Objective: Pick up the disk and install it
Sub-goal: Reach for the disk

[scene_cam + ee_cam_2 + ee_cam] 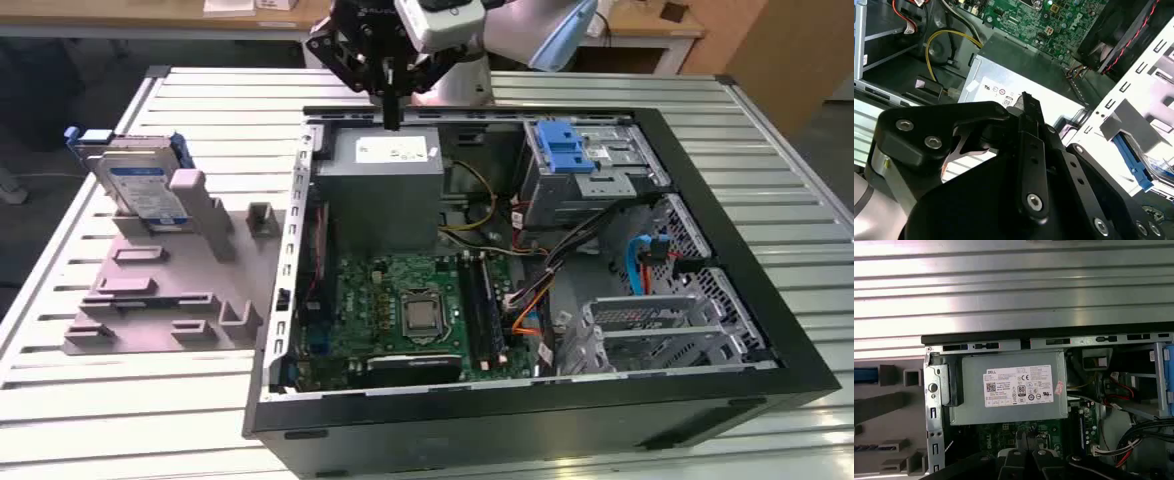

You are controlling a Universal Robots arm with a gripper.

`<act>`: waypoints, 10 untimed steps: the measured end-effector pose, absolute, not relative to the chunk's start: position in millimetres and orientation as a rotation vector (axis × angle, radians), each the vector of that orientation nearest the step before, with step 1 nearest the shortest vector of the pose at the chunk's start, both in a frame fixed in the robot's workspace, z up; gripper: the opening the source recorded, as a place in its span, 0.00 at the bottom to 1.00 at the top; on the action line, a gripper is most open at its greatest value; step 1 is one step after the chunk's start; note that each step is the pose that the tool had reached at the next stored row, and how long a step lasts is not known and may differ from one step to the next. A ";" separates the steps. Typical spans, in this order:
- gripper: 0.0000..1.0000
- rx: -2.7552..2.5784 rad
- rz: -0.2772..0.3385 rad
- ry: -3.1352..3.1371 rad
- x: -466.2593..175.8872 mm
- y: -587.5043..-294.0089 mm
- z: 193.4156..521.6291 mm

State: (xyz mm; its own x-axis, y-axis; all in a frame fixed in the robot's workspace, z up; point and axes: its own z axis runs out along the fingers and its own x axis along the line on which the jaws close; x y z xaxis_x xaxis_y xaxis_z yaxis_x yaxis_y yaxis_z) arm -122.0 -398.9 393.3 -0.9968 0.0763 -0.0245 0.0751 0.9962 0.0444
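One disk (140, 185): flat silver rectangle, blue plastic rails, upright in matte grey stand (140, 300).
My gripper (391, 122): black fingers together, empty, over boxy grey power supply (387, 175); disk well apart, exterior view's left.

LIGHT bright, even, cast from overhead | GLARE slats of the desk (1004, 285) bleached near white in the first wrist view | SHADOW interior of the computer case (794, 340) dimmed beneath its walls, shadow edges soft | CONTRAST black claw (1026, 107) rendered as dark mass, faint sheen on bolts
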 end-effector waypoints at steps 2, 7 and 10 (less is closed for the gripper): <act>0.11 0.118 0.068 3.113 -122.0 -398.9 393.3; 0.11 0.118 0.067 3.113 -122.6 -398.9 393.3; 0.11 0.118 0.068 3.112 -124.6 -399.0 393.3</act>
State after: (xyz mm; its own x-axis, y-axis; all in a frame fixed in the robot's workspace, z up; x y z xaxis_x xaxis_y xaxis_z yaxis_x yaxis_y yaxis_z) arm -124.6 -399.0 393.3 -0.9968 0.0762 -0.0245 0.0751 0.9962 0.0444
